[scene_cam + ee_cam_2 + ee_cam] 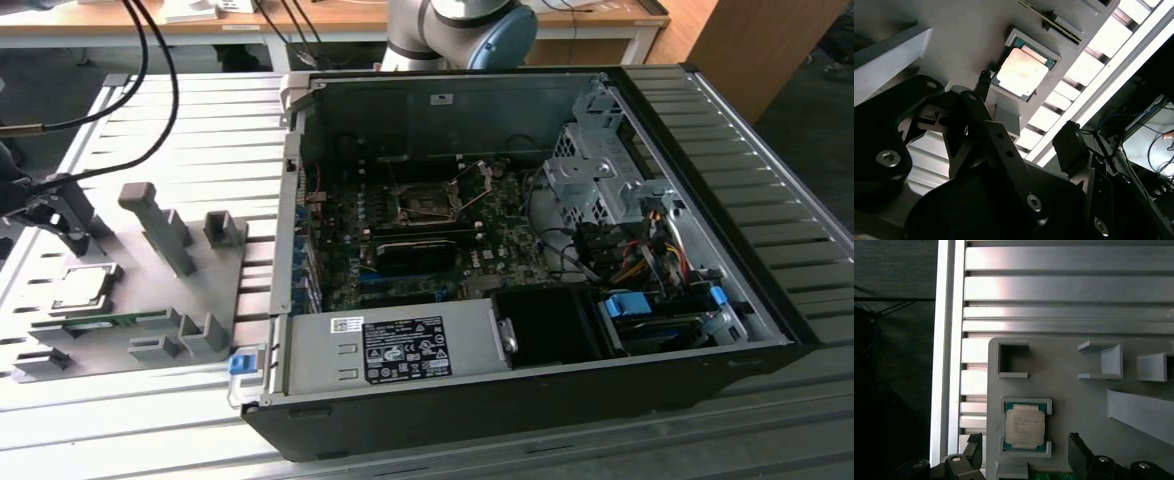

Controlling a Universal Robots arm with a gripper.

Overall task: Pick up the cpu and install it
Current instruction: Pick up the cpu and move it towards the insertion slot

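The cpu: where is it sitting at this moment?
The cpu lies on the grey fixture plate at the exterior view's left, outside the open computer case, just beside the green circuit-board strip.

The exterior view looks down at a slant from high up and well back. It takes in the open computer case (441, 115) mid-frame, the slatted table (187, 110), and the grey parts tray (167, 300) at the exterior view's left. The first wrist view faces straight down on that tray (1079, 405) from close by, past the fingers (1077, 449). The second wrist view looks obliquely along the fingers (985, 82), nearer still. All three views share the cpu (78, 288) (1021, 70) (1024, 426) in its nest.
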